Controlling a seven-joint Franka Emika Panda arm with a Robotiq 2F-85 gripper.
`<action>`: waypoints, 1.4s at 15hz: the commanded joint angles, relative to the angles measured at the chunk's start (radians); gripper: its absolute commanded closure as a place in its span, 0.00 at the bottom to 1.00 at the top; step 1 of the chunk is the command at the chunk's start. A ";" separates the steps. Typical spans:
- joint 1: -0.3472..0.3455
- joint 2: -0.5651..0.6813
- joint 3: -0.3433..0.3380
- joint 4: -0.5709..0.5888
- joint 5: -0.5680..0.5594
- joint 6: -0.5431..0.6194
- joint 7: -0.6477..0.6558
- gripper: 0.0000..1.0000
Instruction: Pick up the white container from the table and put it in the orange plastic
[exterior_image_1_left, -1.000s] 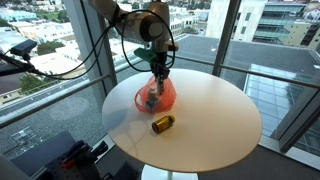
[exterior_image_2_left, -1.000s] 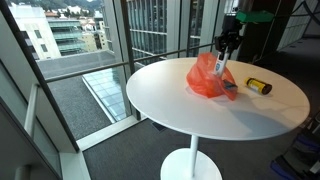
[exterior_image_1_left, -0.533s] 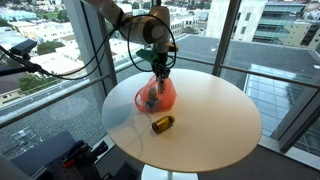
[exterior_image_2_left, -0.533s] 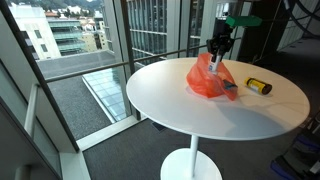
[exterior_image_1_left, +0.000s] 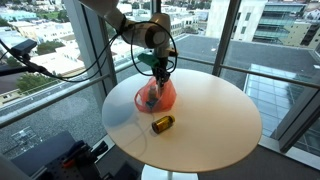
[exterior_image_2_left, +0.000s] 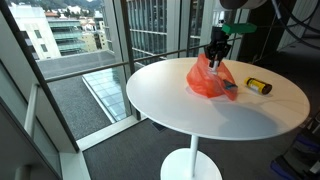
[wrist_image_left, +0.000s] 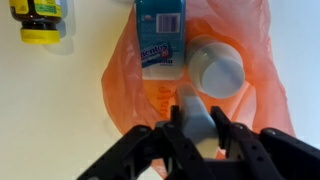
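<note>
Wrist view first: the gripper comes in from the bottom edge, its black fingers pinched on a narrow whitish tube-like object. I cannot tell whether that is the container's neck or a separate piece. It runs straight up the picture, long axis in line with the wrist, rounded tip pointing toward the bag's far side.

The white container lies in the orange bag. Here it looks like a squat round tub seen from above, circular, pale bluish-white, smooth and plastic, with a lighter rim. From this angle I cannot tell whether it stands upright or leans.

Just beside it is a box, rectangular, teal above and white below, with printed lettering that reads "mentos". Its long axis also runs up the picture, parallel to the gripped piece. The bag is thin, crinkly, translucent plastic, bunched up with creases.

In the top corner, apart from the bag, sits a dark brown jar with a yellow label and cap.

In both exterior views the bag sits bunched on the round white table, the gripper directly above it. The jar lies on its side nearby, a short cylinder. The table is smooth and matte, by tall windows.
</note>
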 joint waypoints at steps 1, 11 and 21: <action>0.013 0.015 -0.013 0.038 -0.015 -0.030 0.027 0.42; 0.001 -0.071 -0.016 -0.012 -0.026 -0.085 -0.009 0.00; -0.055 -0.220 -0.056 -0.099 -0.102 -0.248 -0.111 0.00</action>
